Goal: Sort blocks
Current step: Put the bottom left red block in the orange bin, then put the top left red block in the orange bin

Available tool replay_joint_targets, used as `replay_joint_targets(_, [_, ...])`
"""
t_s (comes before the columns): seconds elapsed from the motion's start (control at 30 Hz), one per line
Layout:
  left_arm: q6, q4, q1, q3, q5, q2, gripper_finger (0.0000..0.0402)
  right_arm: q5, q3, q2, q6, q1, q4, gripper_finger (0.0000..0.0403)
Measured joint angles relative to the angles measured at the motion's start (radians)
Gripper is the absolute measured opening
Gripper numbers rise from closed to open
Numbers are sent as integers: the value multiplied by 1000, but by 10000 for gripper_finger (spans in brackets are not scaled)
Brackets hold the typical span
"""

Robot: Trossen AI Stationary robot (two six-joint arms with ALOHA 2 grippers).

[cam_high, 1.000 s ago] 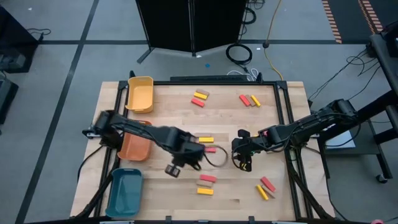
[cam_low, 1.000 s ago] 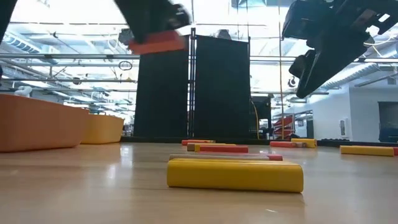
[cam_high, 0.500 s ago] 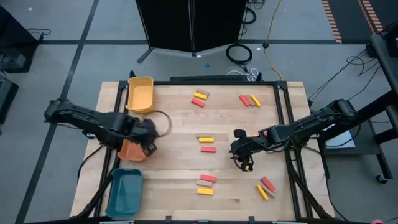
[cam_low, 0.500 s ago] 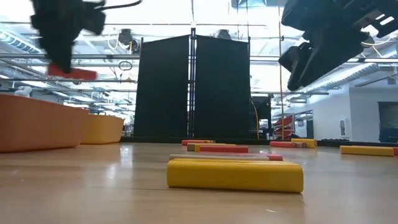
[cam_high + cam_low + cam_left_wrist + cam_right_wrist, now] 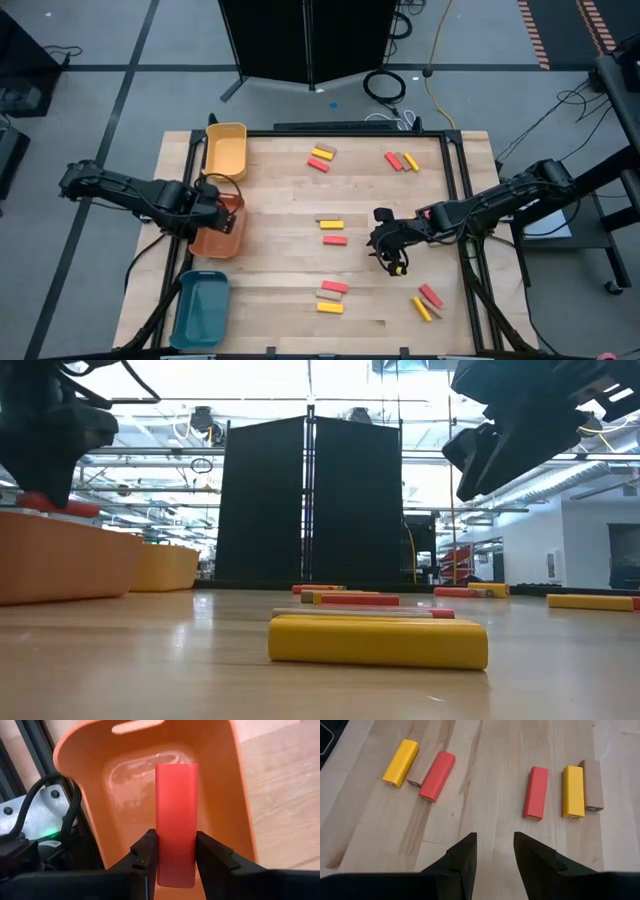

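Left end effector [image 5: 175,851] clamped on red block [image 5: 176,820], poised directly above orange tray [image 5: 235,780]; drop-off step, release called for next. Right end effector [image 5: 494,851] part open, empty, above desk [image 5: 485,795]; loose blocks [image 5: 536,793] ahead.

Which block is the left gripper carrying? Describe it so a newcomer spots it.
Find the orange tray at the table's left edge, between the yellow tray and teal tray. Above it, the left gripper pinches a red block, the only block off the tabletop.
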Motion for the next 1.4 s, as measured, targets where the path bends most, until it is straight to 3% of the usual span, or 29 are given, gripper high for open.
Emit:
replay_joint_targets(0.63, [99,14,3,-3,70,7,191,-2,0,0,8,-33,-1,123])
replay_joint_targets(0.87, [136,42,-1,-2,101,7,194,-3,0,0,24,-33,21,123])
replay_joint_targets(1.03, [215,146,-1,-2,101,7,195,-4,0,0,67,-33,21,123])
replay_joint_targets(1.4, [518,569,23,1,38,34,194,0,0,0,57,-33,91,123])
